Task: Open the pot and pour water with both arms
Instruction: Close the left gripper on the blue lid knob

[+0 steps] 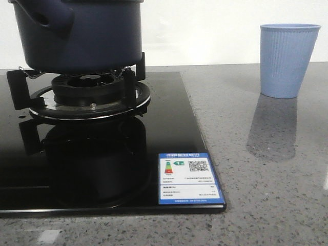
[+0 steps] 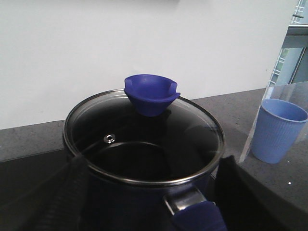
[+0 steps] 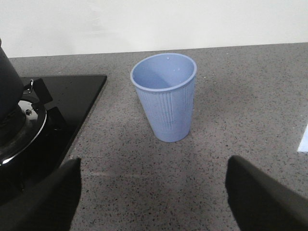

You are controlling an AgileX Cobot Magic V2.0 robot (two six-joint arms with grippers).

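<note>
Pot (image 1: 77, 33) sits on the burner (image 1: 87, 95) of a black glass hob (image 1: 169, 133), at the hob's far left part; its side handle (image 1: 48, 15) shows in the front view. Glass lid (image 2: 144, 139) is on the pot, steel rim seated all round, blue knob (image 2: 151, 94) upright at lid centre, small vent hole (image 2: 110, 138) in the glass well away from the knob. Inside looks dark, water level cannot tell. Energy label (image 1: 188, 178) stuck on the hob's near right corner.

Cup (image 1: 287, 59), light blue and ribbed, stands upright on the grey speckled counter (image 1: 266, 195), well right of the hob and apart from it; looks empty in the right wrist view.

Left gripper (image 2: 149, 211) is spread wide, a finger (image 2: 57, 197) on each side of the pot on the handle side, contact with the pot cannot tell, nothing clamped. Right gripper (image 3: 154, 202) is also spread wide, fingers (image 3: 262, 192) low over the counter near the cup, not touching it, holding nothing
</note>
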